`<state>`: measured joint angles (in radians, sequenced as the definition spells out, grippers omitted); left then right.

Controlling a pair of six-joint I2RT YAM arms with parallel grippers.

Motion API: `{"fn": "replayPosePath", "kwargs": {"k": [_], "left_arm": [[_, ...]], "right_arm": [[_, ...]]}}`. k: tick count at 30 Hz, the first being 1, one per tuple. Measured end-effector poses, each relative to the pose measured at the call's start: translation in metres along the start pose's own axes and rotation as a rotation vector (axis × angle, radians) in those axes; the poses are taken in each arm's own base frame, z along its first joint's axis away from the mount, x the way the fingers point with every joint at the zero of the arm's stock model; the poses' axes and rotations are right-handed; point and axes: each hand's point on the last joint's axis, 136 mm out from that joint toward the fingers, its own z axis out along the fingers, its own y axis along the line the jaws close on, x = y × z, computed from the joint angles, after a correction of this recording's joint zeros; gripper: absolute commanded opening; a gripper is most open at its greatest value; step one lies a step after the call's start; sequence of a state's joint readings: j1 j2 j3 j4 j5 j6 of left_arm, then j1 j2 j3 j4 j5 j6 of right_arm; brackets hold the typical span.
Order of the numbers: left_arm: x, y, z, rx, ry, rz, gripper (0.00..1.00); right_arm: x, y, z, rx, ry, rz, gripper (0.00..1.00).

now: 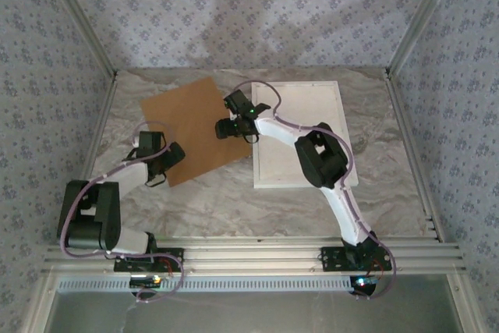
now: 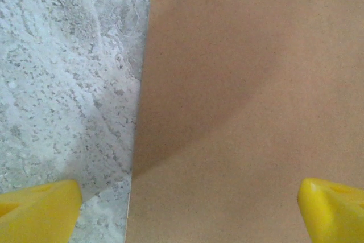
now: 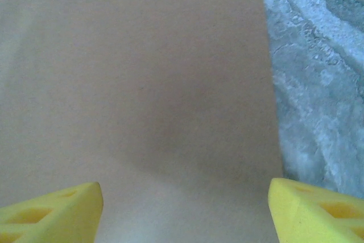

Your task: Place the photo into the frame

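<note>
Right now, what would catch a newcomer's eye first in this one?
A brown board lies askew left of centre on the table. Both arms reach over it with fingers spread: the left end effector at its near-left edge, the right end effector at its right edge. A white frame lies flat just right of the board.

The right arm [image 1: 320,157] hides part of the frame [image 1: 312,99]; what fills its opening cannot be told; the brown board [image 2: 256,83] runs past both wrist pictures' edges; fingertips of the left end effector [image 2: 187,214] and right end effector [image 3: 185,211] are cropped below
</note>
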<state>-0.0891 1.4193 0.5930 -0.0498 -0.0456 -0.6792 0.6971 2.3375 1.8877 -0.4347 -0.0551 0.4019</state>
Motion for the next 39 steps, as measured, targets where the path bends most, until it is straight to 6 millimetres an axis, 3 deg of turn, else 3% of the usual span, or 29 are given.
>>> {"fn": "replayPosePath", "kwargs": {"k": [17, 39], "left_arm": [[-0.001, 0.002, 0.006, -0.017, 0.012, -0.007, 0.99], [0.002, 0.003, 0.010, -0.023, 0.024, -0.024, 0.95]], "right_arm": [[0.006, -0.013, 0.010, 0.146, 0.016, -0.099, 0.81], [0.006, 0.001, 0.008, -0.027, 0.015, -0.038, 0.78]]}}
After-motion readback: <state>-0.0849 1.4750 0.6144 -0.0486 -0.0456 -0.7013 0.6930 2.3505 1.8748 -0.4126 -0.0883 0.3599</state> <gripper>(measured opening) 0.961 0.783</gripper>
